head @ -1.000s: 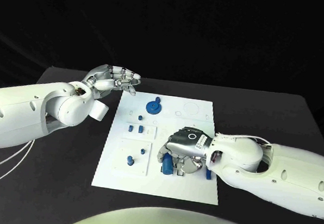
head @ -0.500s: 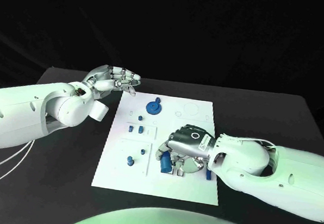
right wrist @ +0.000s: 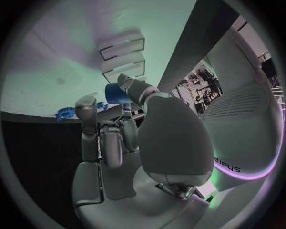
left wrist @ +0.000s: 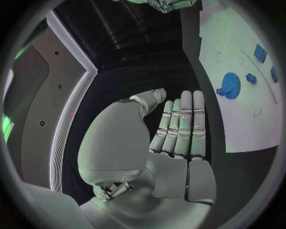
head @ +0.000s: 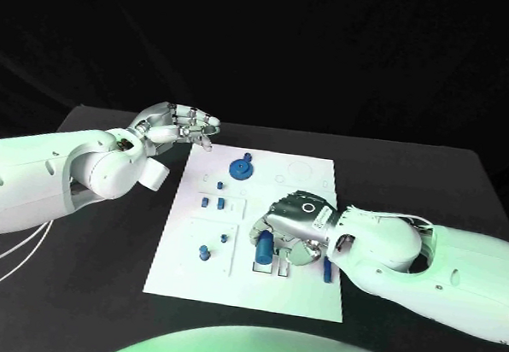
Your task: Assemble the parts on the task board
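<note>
On one task board [head: 296,297], right hand [head: 293,223] fingers pinching one blue cylinder [head: 263,248], left hand [head: 176,122] fingers straight, empty.

At the centre of the head view, the right hand [head: 293,223] covers part of the white board [head: 188,272]; the upper end of the blue cylinder [head: 263,248] is hidden behind its fingers, which grip it.

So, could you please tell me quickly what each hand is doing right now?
Left hand: open, holding nothing, beside the task board.
Right hand: holding a blue part over the board.
</note>
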